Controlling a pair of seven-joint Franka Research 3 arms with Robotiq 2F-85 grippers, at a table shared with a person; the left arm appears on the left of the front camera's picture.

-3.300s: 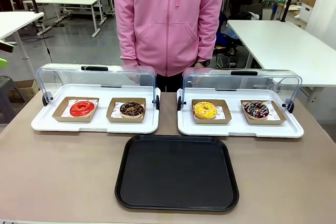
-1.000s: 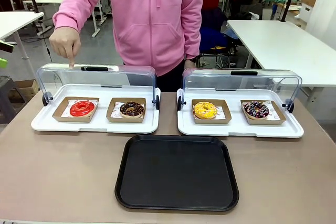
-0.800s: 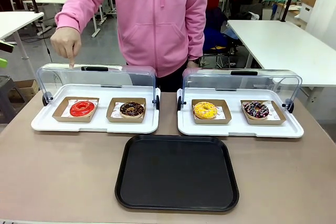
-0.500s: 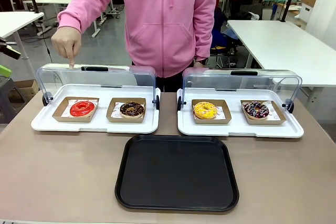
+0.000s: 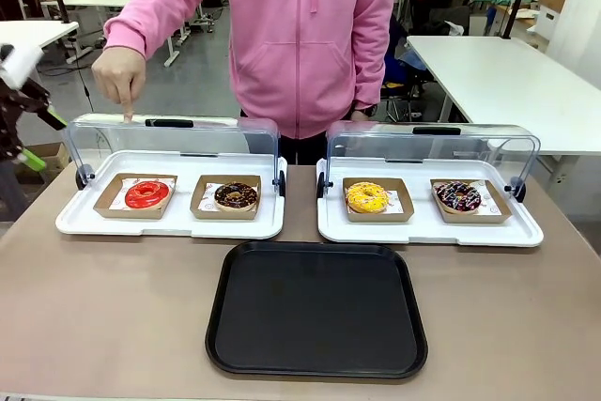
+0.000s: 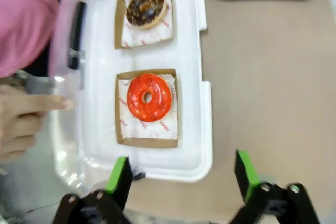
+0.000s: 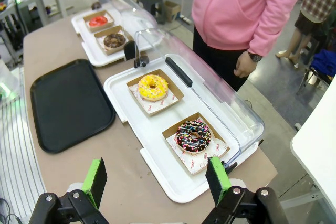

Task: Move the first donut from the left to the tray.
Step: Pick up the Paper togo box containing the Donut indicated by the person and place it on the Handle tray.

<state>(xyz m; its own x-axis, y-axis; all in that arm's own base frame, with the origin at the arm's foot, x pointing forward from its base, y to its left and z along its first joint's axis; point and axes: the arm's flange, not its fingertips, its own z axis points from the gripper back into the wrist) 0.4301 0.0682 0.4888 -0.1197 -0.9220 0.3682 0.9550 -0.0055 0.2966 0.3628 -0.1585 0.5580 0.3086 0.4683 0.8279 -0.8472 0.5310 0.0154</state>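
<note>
At the table's left end, the left gripper hangs with its jaws spread wide, gripping nothing; the red donut lies just ahead, between the lines of its two fingers, on a cardboard holder in a white display tray. Red print on the paper liner beneath it is too small to read. A person's hand points at the clear lid behind the donut, the black tray lies mid-table, well apart, and the right gripper stands unclenched too.
</note>
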